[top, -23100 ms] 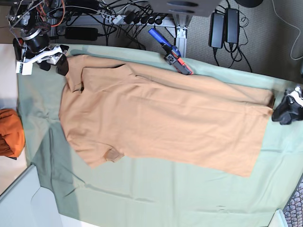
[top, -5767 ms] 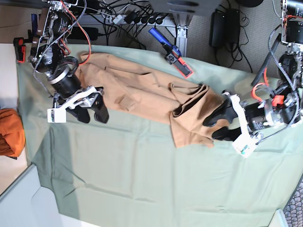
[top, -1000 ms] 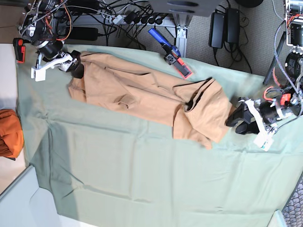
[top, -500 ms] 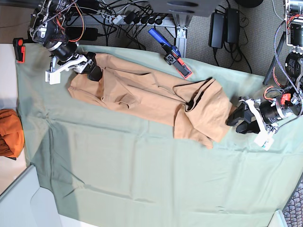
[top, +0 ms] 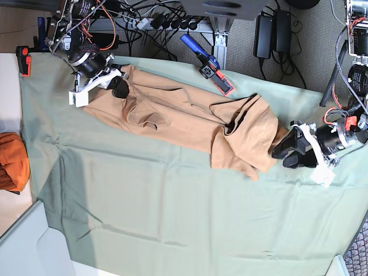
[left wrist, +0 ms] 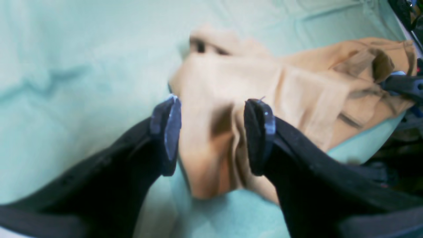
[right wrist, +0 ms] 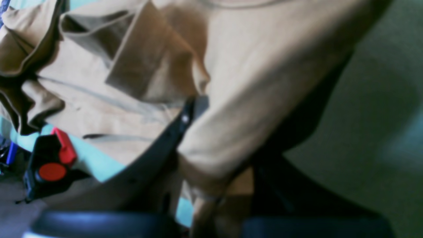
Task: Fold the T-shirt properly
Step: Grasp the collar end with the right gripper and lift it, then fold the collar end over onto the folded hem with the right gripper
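The peach-tan T-shirt (top: 184, 115) lies on the green sheet, folded into a long narrow band that runs from upper left to the right. It shows up close in both wrist views (left wrist: 264, 86) (right wrist: 264, 49). My right gripper (top: 119, 87) is at the band's upper left end. In its wrist view the gripper (right wrist: 224, 132) has cloth bunched between its fingers and looks shut on it. My left gripper (top: 282, 150) is at the band's right end. It is open (left wrist: 214, 122), with one finger on each side of the shirt's edge.
The pale green sheet (top: 172, 218) covers the table. An orange cloth bundle (top: 11, 161) sits at the left edge. A blue-and-red tool (top: 208, 64) lies at the far edge beside the shirt. A black-and-red device (top: 23, 59) sits at the far left. Cables and power bricks lie beyond.
My right gripper has moved right along the far edge, and closed on the shirt's left end. My left gripper has edged slightly left onto the shirt's right end.
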Robot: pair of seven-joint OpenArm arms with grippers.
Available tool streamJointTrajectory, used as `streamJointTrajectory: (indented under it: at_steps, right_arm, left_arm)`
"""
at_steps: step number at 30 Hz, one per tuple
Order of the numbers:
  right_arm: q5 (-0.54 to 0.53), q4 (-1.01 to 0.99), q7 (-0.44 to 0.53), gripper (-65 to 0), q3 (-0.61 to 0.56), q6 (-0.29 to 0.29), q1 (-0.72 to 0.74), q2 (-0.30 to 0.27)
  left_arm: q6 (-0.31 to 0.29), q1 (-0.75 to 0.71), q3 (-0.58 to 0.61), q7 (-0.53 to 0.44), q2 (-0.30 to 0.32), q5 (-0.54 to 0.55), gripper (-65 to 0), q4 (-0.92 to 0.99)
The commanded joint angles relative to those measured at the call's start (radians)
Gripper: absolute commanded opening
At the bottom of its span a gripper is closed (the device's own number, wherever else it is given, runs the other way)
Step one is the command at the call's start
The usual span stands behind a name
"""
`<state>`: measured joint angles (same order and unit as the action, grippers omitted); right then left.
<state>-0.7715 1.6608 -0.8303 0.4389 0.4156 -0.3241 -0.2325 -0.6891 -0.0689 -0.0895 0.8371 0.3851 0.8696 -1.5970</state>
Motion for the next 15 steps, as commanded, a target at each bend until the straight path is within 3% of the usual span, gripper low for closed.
streamJointTrajectory:
  at_steps: [1, 4, 11, 15]
  right_arm:
    - [0.009, 0.013, 0.03, -65.0, 0.028, 0.107, 0.006, -0.02]
    - [0.008, 0.013, 0.03, -65.0, 0.099, 0.107, 0.02, -0.036]
    - [0.0, 0.013, 0.026, -65.0, 0.208, 0.106, 0.022, -0.154]
    - [-0.093, 0.013, 0.003, -65.0, 0.206, 0.108, 0.022, -0.163]
  left_arm:
    - [-0.009, 0.014, -0.016, -0.02, 0.014, 0.018, -30.9, -0.02]
    - [-0.009, 0.013, -0.039, -0.018, 0.014, 0.017, -30.9, -0.021]
    - [-0.009, 0.012, -0.055, 0.004, 0.034, 0.018, -30.9, -0.021]
    - [-0.009, 0.013, -0.055, 0.006, 0.039, 0.025, -30.9, -0.021]
